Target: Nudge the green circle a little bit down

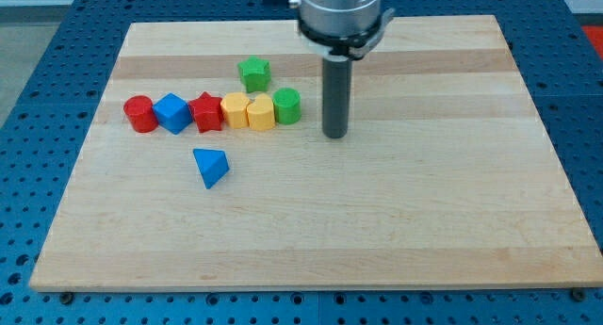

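Resting on pale wood board (377,221), my tip (335,135) sits just right of the green circle (287,105), holding nothing

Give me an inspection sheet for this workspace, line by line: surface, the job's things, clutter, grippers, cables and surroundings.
Surface: wooden board, flat, pale.
Job's things: green circle at the right end of a row of blocks, touching a yellow block.
Clutter: the row runs leftward through a second yellow block, red star, blue cube and red cylinder; green star stands apart toward the view's top; blue triangle lies apart toward the view's bottom.
Grippers: none fitted; my tip sits right of the green circle, a gap between them.
Cables: nothing seen.
Surroundings: blue perforated table around the board.
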Tool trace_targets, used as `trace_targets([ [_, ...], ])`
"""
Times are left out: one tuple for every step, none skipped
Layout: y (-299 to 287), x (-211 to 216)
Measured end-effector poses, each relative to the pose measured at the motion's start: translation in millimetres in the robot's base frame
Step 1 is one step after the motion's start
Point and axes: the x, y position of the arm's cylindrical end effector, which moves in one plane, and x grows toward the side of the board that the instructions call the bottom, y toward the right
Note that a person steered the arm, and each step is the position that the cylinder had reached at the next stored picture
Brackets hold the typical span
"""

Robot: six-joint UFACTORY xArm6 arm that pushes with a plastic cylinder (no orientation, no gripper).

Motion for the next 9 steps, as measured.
trace_targets([
  [6.6, -29.1],
  [-4.3, -57.8],
  [-27.3, -76.7],
  [-57.3, -77.9],
  [-78.4, -77.9],
  [-92.1, -77.9],
  [-92.4, -77.7],
  [-92.4, -77.7],
  [-92.4, -71.1],
])
